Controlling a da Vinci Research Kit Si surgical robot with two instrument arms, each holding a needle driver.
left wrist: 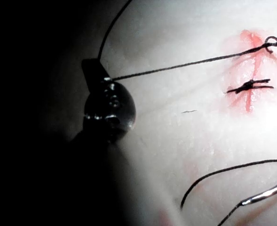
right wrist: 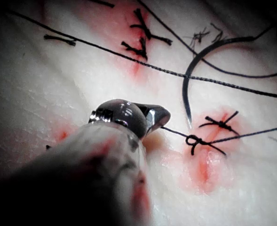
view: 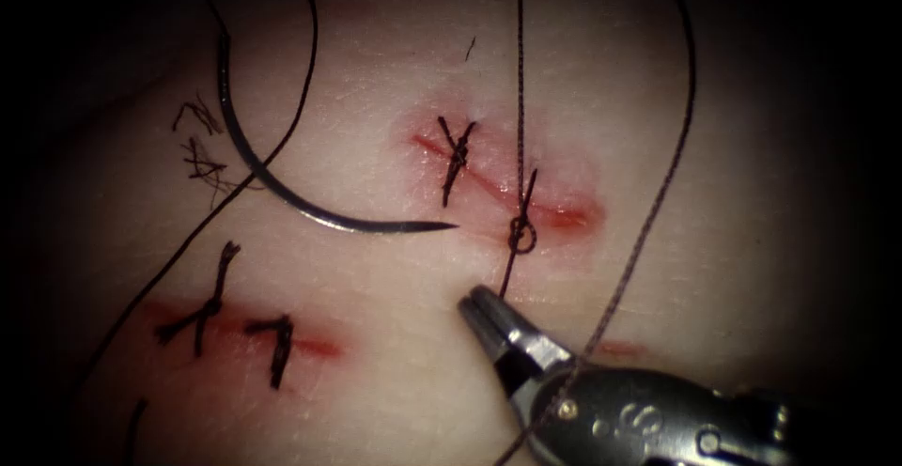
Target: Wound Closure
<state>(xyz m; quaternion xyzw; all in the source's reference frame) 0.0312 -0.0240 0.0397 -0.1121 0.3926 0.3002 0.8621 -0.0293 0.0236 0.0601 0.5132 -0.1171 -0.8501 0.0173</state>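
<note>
The curved needle (view: 282,194) lies free on the tissue, left of the upper cut (view: 564,214), its tip toward the cut; neither tool holds it. A knot loop (view: 521,235) sits on this cut, beside one tied stitch (view: 458,151). My right tool (view: 473,302) is just below the knot, jaws shut on the short thread tail (view: 507,273); the right wrist view shows those jaws (right wrist: 162,117) and the knot (right wrist: 192,140). The long thread (view: 519,71) runs taut upward from the knot. In the left wrist view my left tool (left wrist: 92,68) is shut on that taut thread (left wrist: 176,67).
A second cut (view: 319,344) at the lower left carries two tied stitches (view: 202,311). Cut thread ends (view: 202,151) lie left of the needle. A slack strand (view: 672,165) curves down the right side and crosses my right tool's wrist.
</note>
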